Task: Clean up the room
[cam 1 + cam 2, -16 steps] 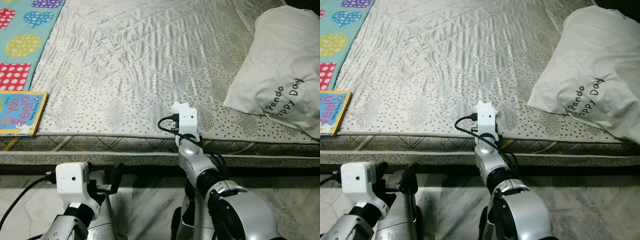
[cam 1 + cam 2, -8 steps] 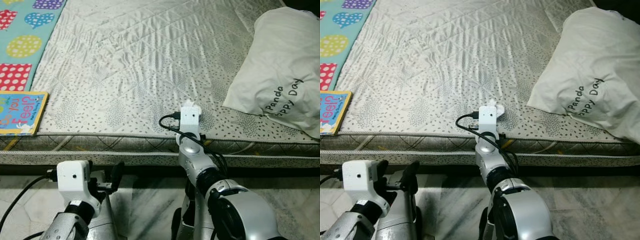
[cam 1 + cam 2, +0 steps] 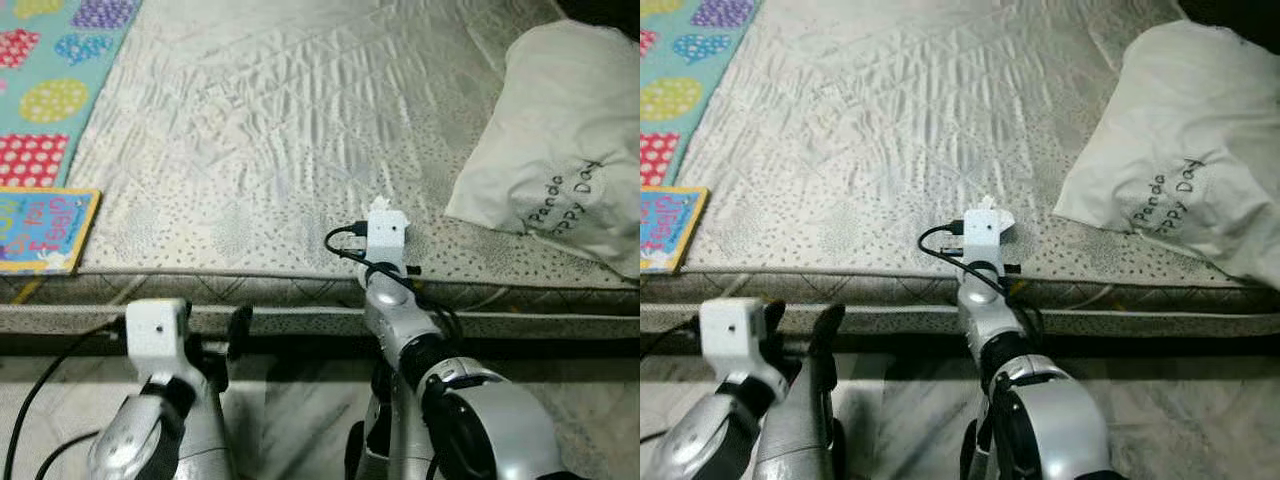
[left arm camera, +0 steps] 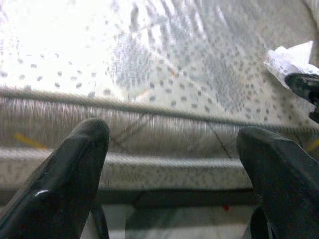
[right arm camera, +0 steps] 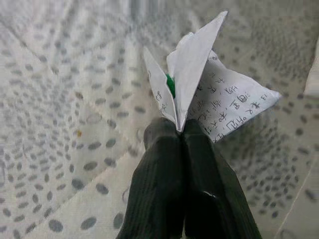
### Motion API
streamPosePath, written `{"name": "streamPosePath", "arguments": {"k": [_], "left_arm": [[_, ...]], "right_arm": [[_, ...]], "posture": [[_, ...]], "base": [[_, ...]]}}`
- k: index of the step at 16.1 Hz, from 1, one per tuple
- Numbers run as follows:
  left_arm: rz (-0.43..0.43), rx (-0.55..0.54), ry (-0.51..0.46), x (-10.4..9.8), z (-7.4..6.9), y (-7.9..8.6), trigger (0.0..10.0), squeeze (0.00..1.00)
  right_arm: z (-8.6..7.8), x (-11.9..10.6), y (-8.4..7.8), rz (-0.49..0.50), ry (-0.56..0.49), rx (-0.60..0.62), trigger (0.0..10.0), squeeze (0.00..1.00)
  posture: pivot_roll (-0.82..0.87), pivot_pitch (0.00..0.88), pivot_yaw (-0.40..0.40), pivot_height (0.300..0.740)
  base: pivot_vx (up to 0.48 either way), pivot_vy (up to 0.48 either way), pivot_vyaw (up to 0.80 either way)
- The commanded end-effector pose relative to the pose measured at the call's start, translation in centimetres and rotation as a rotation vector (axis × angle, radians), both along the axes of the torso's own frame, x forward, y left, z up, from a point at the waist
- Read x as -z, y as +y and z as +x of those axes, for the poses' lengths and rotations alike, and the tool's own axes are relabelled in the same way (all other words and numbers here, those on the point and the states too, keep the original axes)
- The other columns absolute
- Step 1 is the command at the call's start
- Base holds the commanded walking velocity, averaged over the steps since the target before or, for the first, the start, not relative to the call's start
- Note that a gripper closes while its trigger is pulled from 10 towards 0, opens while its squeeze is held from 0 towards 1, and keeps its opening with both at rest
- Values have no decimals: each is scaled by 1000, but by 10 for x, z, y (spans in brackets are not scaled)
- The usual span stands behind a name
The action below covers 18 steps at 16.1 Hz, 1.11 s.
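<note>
Our right gripper (image 5: 179, 130) is clenched tight on a crumpled scrap of paper (image 5: 207, 94) with handwriting on it, holding it just above the speckled mattress (image 3: 300, 130) near the bed's front edge. In the head views we can see the paper poking out past the white wrist camera (image 3: 386, 231). Our left gripper (image 4: 172, 169) is held up higher in front of the mattress edge, fingers (image 4: 65, 174) spread wide apart, nothing in them. A white pillow (image 3: 565, 150) with lettering lies to the right, and a colourful picture book (image 3: 40, 228) sits at the mattress's left corner beside a patterned blanket (image 3: 55, 80).
</note>
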<state>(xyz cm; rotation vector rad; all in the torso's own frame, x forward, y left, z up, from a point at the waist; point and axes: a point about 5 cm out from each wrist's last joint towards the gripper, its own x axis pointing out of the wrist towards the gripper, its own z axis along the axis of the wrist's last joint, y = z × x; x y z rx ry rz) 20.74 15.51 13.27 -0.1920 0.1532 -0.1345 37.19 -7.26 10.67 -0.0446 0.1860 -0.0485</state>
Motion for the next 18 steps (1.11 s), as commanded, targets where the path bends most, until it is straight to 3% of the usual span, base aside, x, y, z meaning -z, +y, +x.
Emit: {"name": "streamPosePath", "arguments": {"k": [1, 5, 8, 10, 11, 15, 18], "left_arm": [[14, -17, -4, 5, 6, 2, 10000, 0], [42, -84, -33, 7, 23, 6, 10000, 0], [48, -143, -42, 16, 31, 15, 10000, 0], [53, -153, -49, 16, 31, 17, 10000, 0], [59, -177, -63, 19, 37, 23, 10000, 0], [40, -166, -79, 22, 40, 23, 10000, 0], [23, -171, -106, 17, 45, 24, 10000, 0]], "right_arm": [[3, -4, -5, 23, -26, -11, 0, 0], [3, -10, -17, 73, -107, -74, 0, 0], [-16, -11, -32, 160, -211, -150, 0, 0], [-23, -12, -36, 174, -226, -157, 0, 0], [-44, -17, -53, 196, -241, -161, 10000, 0], [-67, -21, -68, 219, -240, -182, 10000, 0], [-68, -29, -71, 249, -262, -166, 10000, 0]], "posture": [[166, 78, -74, 529], [92, 6, -50, 529], [40, 0, -36, 529], [40, 0, -36, 529], [-1, 0, -23, 529], [-37, 0, -14, 529], [-42, 0, -16, 529]], "base": [[0, 0, 0], [0, 0, 0], [0, 0, 0], [0, 0, 0], [0, 0, 0], [0, 0, 0], [0, 0, 0]]}}
